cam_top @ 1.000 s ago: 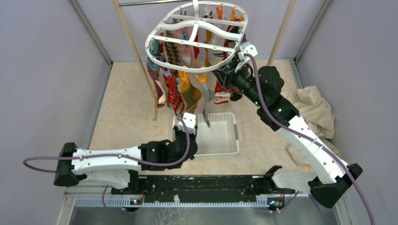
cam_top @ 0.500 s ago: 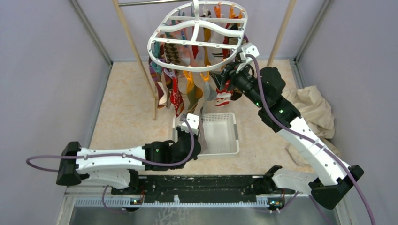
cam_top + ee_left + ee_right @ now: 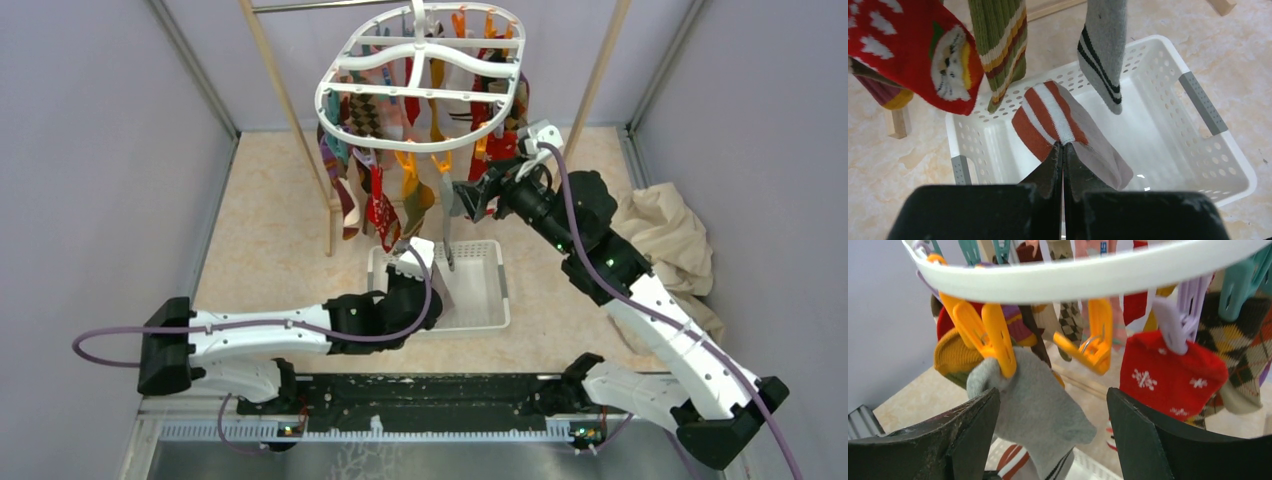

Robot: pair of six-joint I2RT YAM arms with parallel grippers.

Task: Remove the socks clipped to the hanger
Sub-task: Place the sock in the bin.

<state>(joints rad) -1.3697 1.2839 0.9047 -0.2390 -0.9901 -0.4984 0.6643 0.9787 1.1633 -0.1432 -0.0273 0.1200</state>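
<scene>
Beige counter (image 3: 270, 230), white basket (image 3: 1158, 45) beneath the hanger (image 3: 330, 92).
Left fingers (image 3: 1063, 150) clamp a striped sock (image 3: 1048, 112) over it; right fingers (image 3: 476, 196) open near a grey sock (image 3: 1043, 410).

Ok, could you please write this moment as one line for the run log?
left hand: shut on orange-striped sock over white basket | right hand: open near grey sock clipped to hanger

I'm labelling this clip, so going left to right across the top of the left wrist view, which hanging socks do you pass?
Red patterned sock → green striped sock → grey sock with black stripes.
</scene>
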